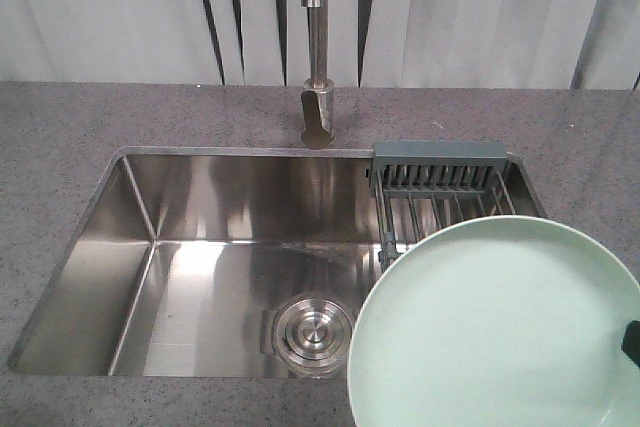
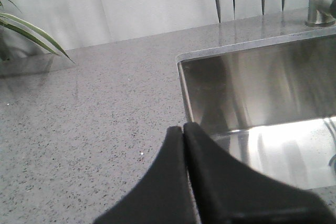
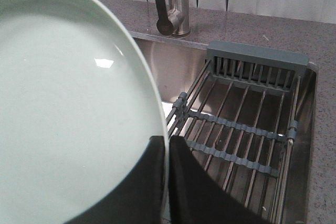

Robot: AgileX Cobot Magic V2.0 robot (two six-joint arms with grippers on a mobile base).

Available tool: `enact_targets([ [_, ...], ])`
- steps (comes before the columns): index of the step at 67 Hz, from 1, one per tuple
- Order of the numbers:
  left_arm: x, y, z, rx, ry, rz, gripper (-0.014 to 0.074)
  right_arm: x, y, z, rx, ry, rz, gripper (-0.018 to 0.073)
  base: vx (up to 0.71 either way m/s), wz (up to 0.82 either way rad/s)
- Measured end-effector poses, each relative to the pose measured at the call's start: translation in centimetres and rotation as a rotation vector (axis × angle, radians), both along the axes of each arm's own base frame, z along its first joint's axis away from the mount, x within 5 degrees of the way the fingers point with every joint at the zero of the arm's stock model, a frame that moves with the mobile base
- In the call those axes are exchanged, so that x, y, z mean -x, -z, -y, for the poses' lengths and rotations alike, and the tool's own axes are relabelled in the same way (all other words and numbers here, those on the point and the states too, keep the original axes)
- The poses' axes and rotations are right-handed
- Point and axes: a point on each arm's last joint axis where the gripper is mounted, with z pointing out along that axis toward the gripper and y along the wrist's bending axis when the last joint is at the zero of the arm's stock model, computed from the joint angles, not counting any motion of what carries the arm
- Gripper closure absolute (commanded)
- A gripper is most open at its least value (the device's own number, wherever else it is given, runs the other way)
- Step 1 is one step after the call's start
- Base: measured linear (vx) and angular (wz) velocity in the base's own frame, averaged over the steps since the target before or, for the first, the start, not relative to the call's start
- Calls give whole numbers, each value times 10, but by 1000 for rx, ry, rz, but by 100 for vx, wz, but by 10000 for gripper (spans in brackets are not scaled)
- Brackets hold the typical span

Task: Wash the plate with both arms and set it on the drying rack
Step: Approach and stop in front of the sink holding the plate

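Mint-green and plain, the plate fills the lower right of the front view, held at the near right corner of the sink, its hollow face tilted up towards the camera. Being round it has no long axis. Its upper rim overlaps the near part of the drying rack; whether the two touch cannot be told. The right gripper is clamped on the plate's rim, one black finger on the face and the other behind it. The rack's steel bars run front to back, ending at the grey-blue slotted piece by the sink's rear wall; the rack spans the basin's right end. Left of the rack the steel floor lies in open view, with the round drain strainer near the front wall and the faucet above the back edge. The left gripper, its fingers pressed together on nothing, hangs over the grey speckled countertop just outside the sink's left edge
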Motion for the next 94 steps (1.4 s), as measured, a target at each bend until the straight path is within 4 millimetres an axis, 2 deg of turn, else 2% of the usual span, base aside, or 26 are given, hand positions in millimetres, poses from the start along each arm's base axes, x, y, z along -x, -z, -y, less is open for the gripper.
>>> enact_targets([
  [94, 0, 0, 0, 0, 0, 0, 603, 0, 0, 0, 0, 0, 0, 564, 3, -1],
])
